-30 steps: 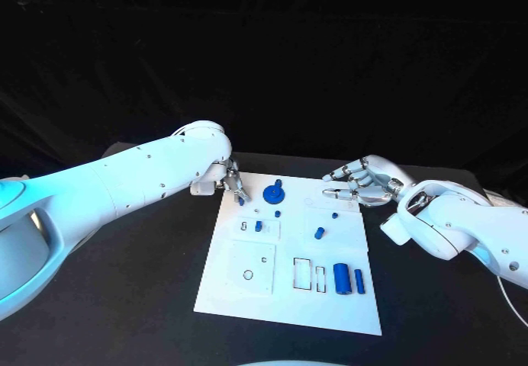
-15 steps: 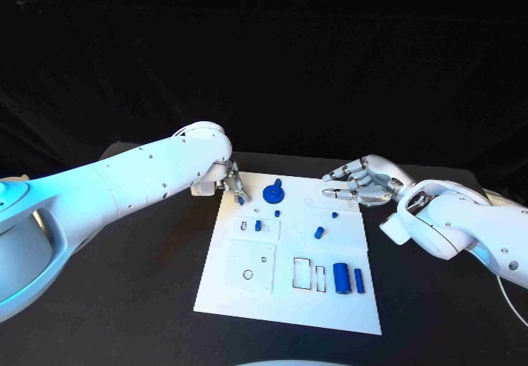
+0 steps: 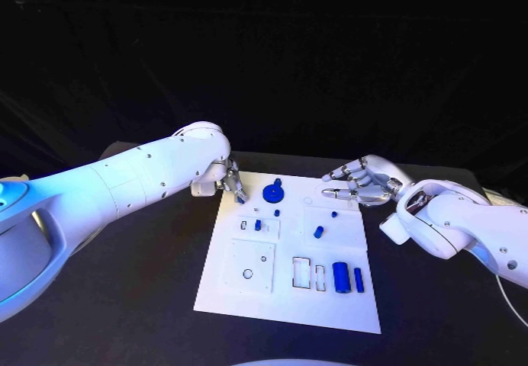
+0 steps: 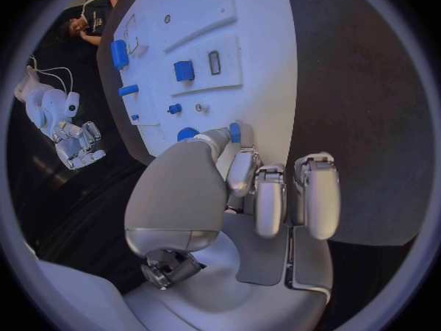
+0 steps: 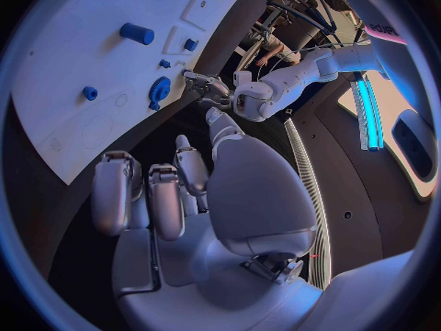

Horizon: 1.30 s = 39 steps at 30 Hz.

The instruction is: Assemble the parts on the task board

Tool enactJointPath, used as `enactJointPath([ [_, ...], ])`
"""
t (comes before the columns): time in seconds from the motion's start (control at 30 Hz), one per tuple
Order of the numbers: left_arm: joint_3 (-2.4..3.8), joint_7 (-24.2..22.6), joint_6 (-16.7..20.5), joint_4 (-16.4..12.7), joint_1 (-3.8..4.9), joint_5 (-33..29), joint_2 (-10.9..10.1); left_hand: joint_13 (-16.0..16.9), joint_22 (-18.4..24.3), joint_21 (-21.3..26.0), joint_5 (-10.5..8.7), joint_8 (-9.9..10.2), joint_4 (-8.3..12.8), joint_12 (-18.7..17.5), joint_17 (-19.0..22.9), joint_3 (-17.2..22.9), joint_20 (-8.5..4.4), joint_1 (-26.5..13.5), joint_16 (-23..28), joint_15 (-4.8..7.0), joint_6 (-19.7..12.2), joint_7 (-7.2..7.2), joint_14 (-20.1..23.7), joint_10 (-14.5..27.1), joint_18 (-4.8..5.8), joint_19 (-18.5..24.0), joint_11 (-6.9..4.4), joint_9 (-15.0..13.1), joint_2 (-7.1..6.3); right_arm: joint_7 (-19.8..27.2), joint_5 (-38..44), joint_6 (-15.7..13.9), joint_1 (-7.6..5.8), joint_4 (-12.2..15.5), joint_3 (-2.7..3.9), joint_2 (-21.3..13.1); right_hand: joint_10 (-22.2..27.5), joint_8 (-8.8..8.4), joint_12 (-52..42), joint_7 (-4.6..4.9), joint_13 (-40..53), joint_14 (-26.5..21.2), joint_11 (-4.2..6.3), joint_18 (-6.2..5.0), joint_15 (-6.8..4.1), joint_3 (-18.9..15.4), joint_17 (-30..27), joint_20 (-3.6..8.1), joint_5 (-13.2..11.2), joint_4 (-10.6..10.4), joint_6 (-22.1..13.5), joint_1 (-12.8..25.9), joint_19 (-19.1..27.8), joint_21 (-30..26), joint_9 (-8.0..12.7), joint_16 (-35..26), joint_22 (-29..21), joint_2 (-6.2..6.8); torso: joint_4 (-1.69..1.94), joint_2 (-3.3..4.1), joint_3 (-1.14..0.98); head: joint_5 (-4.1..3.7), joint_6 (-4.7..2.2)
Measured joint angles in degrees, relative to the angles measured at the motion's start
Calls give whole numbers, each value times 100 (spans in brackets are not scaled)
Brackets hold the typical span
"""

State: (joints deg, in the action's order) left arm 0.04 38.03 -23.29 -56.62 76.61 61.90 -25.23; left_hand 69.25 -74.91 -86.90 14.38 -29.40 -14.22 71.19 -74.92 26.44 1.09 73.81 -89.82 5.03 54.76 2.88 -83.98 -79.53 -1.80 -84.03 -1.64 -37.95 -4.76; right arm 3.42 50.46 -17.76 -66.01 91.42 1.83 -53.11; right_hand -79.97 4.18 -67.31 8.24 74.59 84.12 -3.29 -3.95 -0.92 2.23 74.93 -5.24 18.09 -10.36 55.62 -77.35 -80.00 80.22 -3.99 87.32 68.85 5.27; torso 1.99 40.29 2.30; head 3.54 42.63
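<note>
The white task board (image 3: pixel 288 301) lies in the middle of the black table. My left hand (image 3: pixel 229 183) hovers at the board's far left corner and pinches a small blue part (image 4: pixel 235 132) at its fingertips, close to a round blue gear-like part (image 3: pixel 273 194). Above the far right corner hangs my right hand (image 3: pixel 361 184), fingers curled in and holding nothing. Small blue pegs (image 3: pixel 319 232) stand in the board's middle. A blue cylinder (image 3: pixel 341 276) and a blue bar (image 3: pixel 358 280) lie near its front right.
Black outlined slots (image 3: pixel 301 273) and a square panel with a hole (image 3: pixel 251 267) mark the board's near half. Bare black table (image 3: pixel 132 305) surrounds the board on both sides.
</note>
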Motion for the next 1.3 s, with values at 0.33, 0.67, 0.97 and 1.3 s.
enactJointPath([
  [0.33,-5,-103,444,-739,-1,-306,-437,-9,0,0,45,-115,152,0,0,354,0,-262,0,0,-1,3,0,0,0,0,0,-109,-139,-1,-4,16,12,-16,-7,-7,0,0,0,0,1,0,0,0,0,0,-1,0,0,0,0,0,0,0,0,0,0,0,20,-33,-7,-7,11],
  [0.67,-143,-82,916,-1765,-55,-402,-1018,40,0,0,44,-184,230,0,1,525,0,-367,0,0,-6,8,0,-54,0,0,-12,-173,-198,-6,-8,31,27,-35,-20,-9,0,0,0,0,1,0,0,0,0,0,-1,0,0,0,0,0,0,0,1,0,0,0,66,-71,-8,-17,74],
  [0.97,-191,-103,1277,-2284,-258,-23,-1300,73,0,0,37,-221,347,49,1,645,0,-435,0,0,-5,9,0,-84,0,0,-40,-206,-266,-8,-11,46,48,-44,-24,-12,0,0,0,0,1,0,0,0,0,0,-2,0,0,0,0,0,0,0,1,0,0,1,110,-99,12,-20,142],
  [1.3,-206,-170,1471,-2459,-412,367,-1322,80,0,0,26,-227,392,49,1,689,0,-473,0,-1,-4,9,0,-84,0,0,-40,-206,-304,-8,-14,56,87,-57,-26,-5,1,0,0,0,1,0,-1,0,0,0,-2,0,0,0,0,-1,0,0,2,0,0,1,109,-103,18,4,186],
])
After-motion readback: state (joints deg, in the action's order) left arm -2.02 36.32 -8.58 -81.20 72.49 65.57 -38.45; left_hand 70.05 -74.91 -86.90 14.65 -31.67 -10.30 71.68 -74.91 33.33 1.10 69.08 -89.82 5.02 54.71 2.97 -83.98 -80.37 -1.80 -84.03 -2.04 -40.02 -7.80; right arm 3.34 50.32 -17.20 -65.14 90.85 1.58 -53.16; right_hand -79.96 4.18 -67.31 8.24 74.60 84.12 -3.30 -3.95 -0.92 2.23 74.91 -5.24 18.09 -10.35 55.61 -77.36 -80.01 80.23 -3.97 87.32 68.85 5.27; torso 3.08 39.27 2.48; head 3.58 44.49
